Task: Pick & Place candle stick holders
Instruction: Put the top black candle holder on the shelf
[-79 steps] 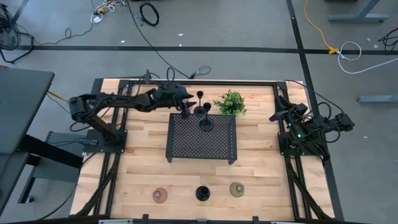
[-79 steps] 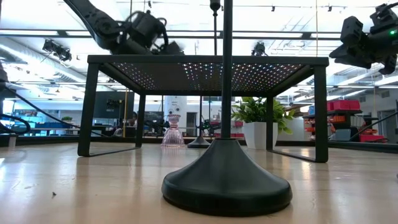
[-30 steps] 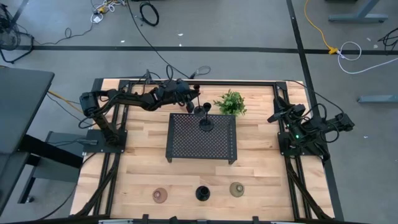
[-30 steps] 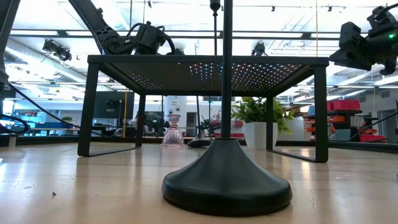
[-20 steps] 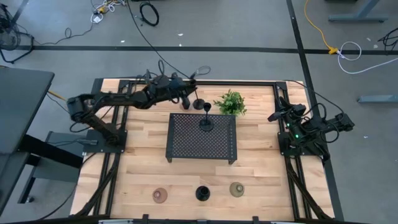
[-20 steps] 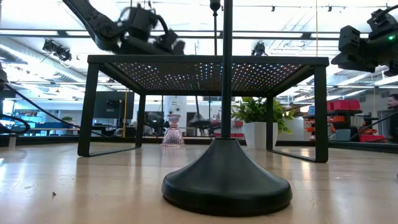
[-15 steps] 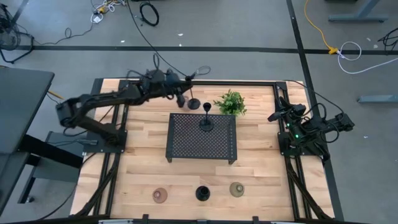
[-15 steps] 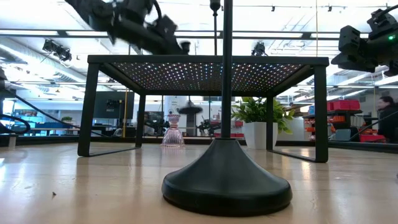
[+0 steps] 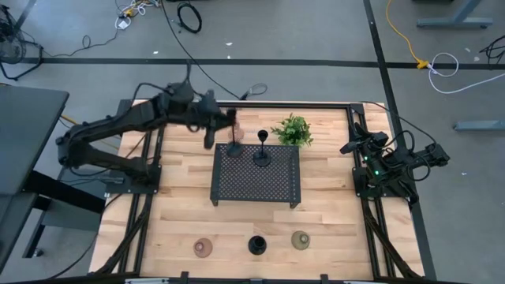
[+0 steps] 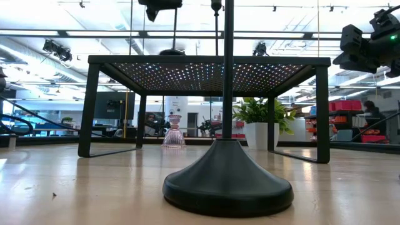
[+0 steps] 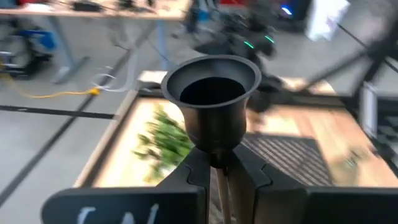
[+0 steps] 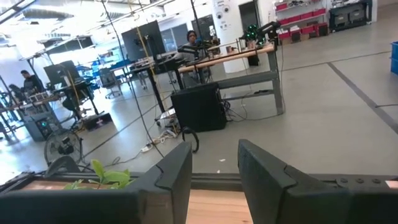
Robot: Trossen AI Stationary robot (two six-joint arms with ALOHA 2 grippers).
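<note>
Left wrist view: left fingers (image 11: 219,177) are pinching the stem of a black candle stick holder (image 11: 214,106), its cup rising just above them. Below them its base (image 9: 234,150) is hanging over the tray (image 9: 256,185) edge, beside a second black holder (image 9: 261,154). Right fingers (image 12: 214,168) are spread, idling well apart at the worktop (image 9: 331,229) edge.

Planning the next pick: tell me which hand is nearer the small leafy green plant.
Left. The left hand, shut on a slim black stemmed holder, hangs beside the small leafy green plant; the right hand waits at the table's right edge.
</note>
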